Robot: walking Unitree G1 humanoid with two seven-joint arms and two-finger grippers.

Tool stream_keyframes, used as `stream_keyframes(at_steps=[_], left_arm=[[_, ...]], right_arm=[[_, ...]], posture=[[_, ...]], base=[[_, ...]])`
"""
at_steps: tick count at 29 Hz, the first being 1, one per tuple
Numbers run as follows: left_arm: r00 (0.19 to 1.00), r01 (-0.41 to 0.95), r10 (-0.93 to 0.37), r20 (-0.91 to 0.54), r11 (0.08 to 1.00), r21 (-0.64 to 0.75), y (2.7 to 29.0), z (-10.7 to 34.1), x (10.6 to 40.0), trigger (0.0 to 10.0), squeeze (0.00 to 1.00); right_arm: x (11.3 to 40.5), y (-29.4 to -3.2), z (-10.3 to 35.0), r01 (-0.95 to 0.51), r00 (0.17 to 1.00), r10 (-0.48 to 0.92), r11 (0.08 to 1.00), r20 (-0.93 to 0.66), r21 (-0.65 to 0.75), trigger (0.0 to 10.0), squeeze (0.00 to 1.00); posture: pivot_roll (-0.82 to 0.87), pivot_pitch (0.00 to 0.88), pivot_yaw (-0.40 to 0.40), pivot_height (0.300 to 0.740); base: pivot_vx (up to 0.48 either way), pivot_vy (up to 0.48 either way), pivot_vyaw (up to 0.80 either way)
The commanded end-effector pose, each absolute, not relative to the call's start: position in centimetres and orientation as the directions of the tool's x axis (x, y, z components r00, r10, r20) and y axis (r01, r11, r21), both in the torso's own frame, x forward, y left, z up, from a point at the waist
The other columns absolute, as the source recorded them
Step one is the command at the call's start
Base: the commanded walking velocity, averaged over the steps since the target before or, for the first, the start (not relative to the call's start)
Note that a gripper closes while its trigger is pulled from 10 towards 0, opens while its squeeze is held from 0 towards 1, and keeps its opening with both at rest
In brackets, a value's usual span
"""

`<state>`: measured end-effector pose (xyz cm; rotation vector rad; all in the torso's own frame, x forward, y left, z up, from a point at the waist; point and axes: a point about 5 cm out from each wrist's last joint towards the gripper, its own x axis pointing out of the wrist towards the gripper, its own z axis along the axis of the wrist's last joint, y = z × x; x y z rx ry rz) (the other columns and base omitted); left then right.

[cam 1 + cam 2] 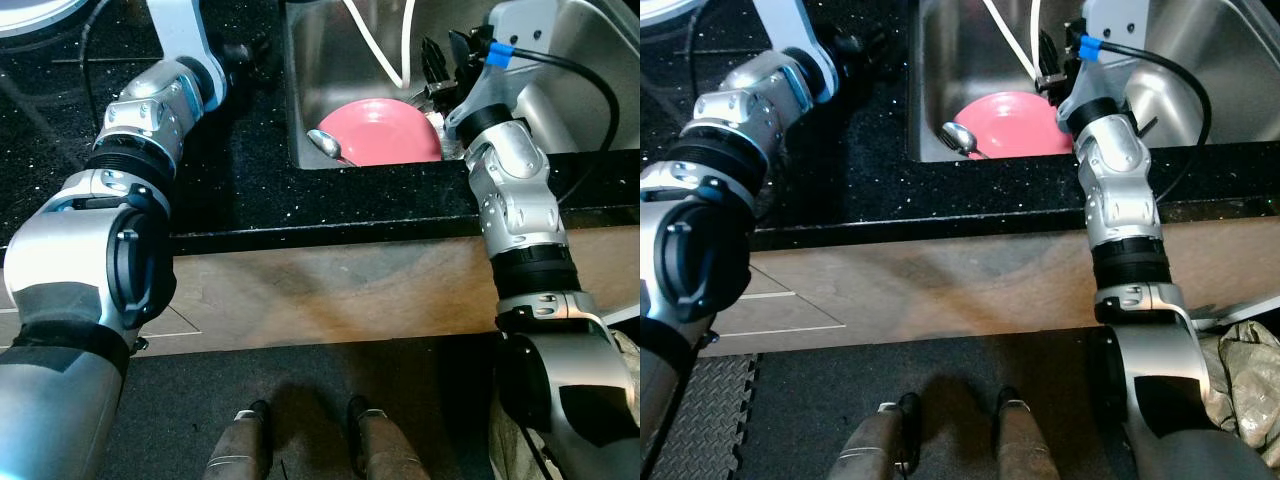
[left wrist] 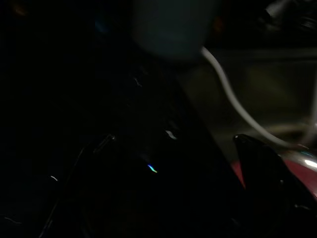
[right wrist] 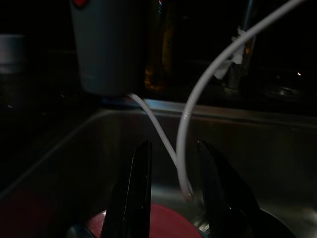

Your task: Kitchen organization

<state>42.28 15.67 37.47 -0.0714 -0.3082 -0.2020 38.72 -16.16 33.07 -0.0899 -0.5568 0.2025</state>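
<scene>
Your spread, empty right gripper (image 3: pixel 171 198) hangs over the sink (image 1: pixel 330 60), where the pink bowl (image 1: pixel 385 130) and spoon (image 1: pixel 328 145) wait (left gripper's state unclear).

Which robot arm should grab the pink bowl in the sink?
Probably the right. The right gripper is open over the pink bowl inside the sink, while the left gripper sits over the black counter beside it.

A pink bowl (image 1: pixel 385 132) lies in the steel sink (image 1: pixel 310 100) with a spoon (image 1: pixel 328 145) at its near-left edge, the right hand (image 1: pixel 440 65) reaching over it beside a white cord (image 1: pixel 375 50), set in the black speckled bench (image 1: pixel 330 200).
</scene>
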Motion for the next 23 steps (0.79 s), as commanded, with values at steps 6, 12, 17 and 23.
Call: stream_keyframes(at_steps=[6,12,17,23], left_arm=[[0.903,0.028,-0.072,0.424,0.994,0.107,19.1,37.7,41.2,10.0,0.0],[0.895,0.035,-0.078,0.439,0.994,0.105,20.7,35.9,39.6,10.0,0.0],[0.913,0.045,-0.077,0.4,0.995,0.089,21.0,32.9,37.8,10.0,0.0],[0.91,0.052,-0.089,0.405,0.994,0.101,20.7,32.9,37.0,10.0,0.0]], right_arm=[[38.0,-15.7,31.9,-0.175,0.832,0.168,0.984,0.528,-0.037,10.0,0.0],[37.4,-15.7,31.3,-0.167,0.833,0.139,0.986,0.535,0.004,10.0,0.0],[36.3,-16.2,31.7,-0.164,0.804,0.061,0.979,0.592,0.122,10.0,0.0],[34.8,-16.9,33.3,-0.197,0.703,0.009,0.963,0.711,0.182,10.0,0.0]], posture=[[0.04,0.294,0.018,0.74],[0.04,0.275,0.003,0.74],[0.04,0.263,-0.002,0.74],[0.05,0.252,0.007,0.74]], base=[[0.0,0.0,0.0],[0.0,0.0,0.0],[0.0,0.0,0.0],[0.0,0.0,0.0]])
